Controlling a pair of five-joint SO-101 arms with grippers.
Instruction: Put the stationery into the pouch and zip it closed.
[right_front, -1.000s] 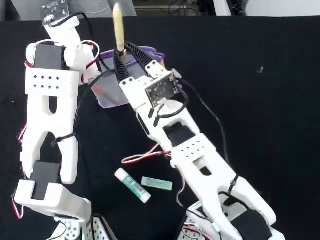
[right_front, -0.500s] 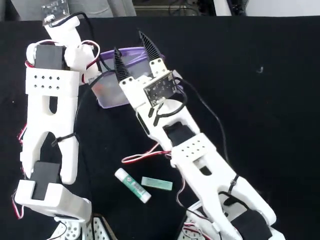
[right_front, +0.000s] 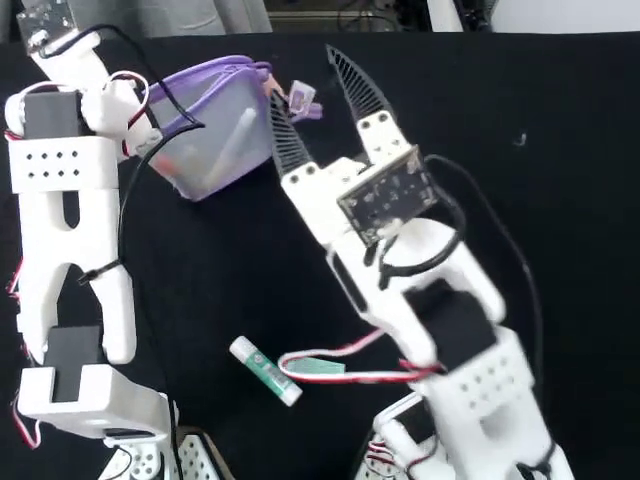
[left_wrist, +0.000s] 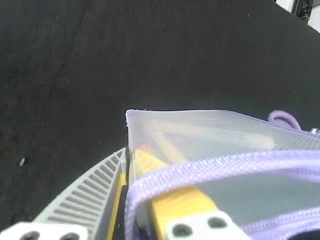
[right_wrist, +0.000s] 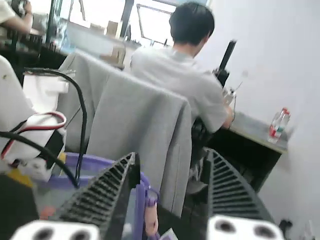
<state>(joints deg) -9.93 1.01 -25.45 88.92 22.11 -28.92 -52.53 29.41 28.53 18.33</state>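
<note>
The left gripper (left_wrist: 133, 155) is clamping one end of the translucent, purple-trimmed pouch (right_front: 215, 140) and holding it tilted with a pale pencil (right_front: 236, 138) lying inside. The right gripper (right_front: 320, 112) is standing with jaws spread and nothing between them, just beside the pouch's zipper end (the pull tab (right_front: 303, 100) is hanging next to one finger). A glue stick (right_front: 264, 371) and a green eraser (right_front: 316, 369) are lying on the black table (right_front: 560, 150), well apart from the pouch.

Pencil (right_front: 232, 140) now in pouch (right_front: 203, 172); R gripper (right_front: 300, 72) open.
</note>
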